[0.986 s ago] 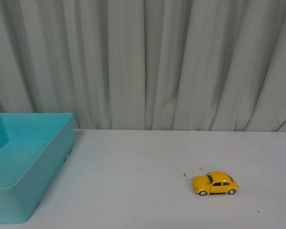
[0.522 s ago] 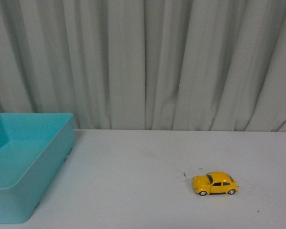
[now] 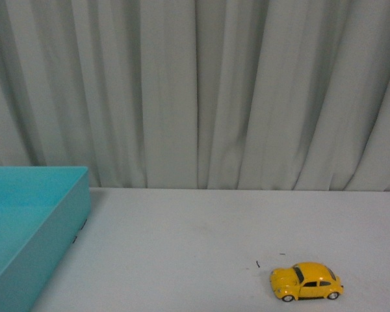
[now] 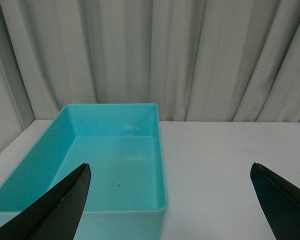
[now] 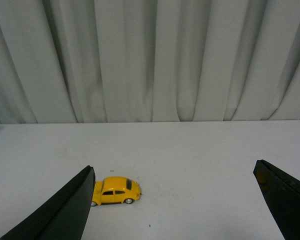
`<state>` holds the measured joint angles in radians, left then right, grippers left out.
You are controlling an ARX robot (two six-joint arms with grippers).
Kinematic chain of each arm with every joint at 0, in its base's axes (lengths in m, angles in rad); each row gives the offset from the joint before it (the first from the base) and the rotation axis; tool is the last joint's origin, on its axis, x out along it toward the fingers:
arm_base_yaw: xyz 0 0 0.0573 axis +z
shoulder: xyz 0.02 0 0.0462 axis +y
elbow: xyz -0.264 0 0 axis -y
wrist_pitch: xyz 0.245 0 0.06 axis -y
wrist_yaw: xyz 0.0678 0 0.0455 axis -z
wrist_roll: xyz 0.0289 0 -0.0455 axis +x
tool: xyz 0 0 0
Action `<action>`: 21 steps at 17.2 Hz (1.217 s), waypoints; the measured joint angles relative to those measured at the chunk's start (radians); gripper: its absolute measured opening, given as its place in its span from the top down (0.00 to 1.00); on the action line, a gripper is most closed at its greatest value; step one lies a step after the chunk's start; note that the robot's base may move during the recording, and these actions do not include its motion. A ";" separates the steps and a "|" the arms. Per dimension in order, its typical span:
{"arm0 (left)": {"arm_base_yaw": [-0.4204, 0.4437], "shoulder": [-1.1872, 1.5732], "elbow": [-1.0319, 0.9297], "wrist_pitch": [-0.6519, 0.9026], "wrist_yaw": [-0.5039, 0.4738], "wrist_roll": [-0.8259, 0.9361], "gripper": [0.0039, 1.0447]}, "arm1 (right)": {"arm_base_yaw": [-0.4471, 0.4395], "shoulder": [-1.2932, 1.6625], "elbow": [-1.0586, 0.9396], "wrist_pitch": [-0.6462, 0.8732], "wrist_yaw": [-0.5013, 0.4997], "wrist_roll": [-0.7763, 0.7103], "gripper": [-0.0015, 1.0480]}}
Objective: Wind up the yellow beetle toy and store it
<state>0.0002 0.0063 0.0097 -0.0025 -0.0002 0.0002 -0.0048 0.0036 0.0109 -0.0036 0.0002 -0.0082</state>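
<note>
The yellow beetle toy (image 3: 306, 281) stands on its wheels on the white table, at the front right in the front view. In the right wrist view the toy (image 5: 116, 190) sits on the table just beside one black finger (image 5: 60, 210). My right gripper (image 5: 172, 200) is open and empty, above the table. My left gripper (image 4: 170, 200) is open and empty, hovering in front of the teal bin (image 4: 162, 165). Neither arm shows in the front view.
The open teal bin (image 3: 68, 195) stands at the left of the table, with nothing visible inside. A pleated grey curtain (image 3: 195, 91) hangs behind the table's far edge. Small dark specks lie near the toy.
The front view has shifted: the toy and the bin now sit lower in the picture. The toy itself stands in the same place on the table.
</note>
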 joint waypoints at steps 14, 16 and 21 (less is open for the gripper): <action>0.000 0.000 0.000 -0.002 -0.002 0.000 0.06 | 0.095 0.036 0.009 -0.052 0.171 0.042 0.06; 0.000 0.000 0.000 -0.002 -0.001 0.000 0.06 | -0.021 0.095 0.018 0.066 0.085 0.023 0.06; 0.000 0.000 0.000 -0.001 -0.002 0.000 0.06 | -0.374 0.932 0.256 0.777 -0.518 -0.157 0.06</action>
<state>-0.0002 0.0063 0.0097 -0.0036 -0.0017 0.0002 -0.3790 0.9360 0.2665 0.7734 -0.5175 -0.1650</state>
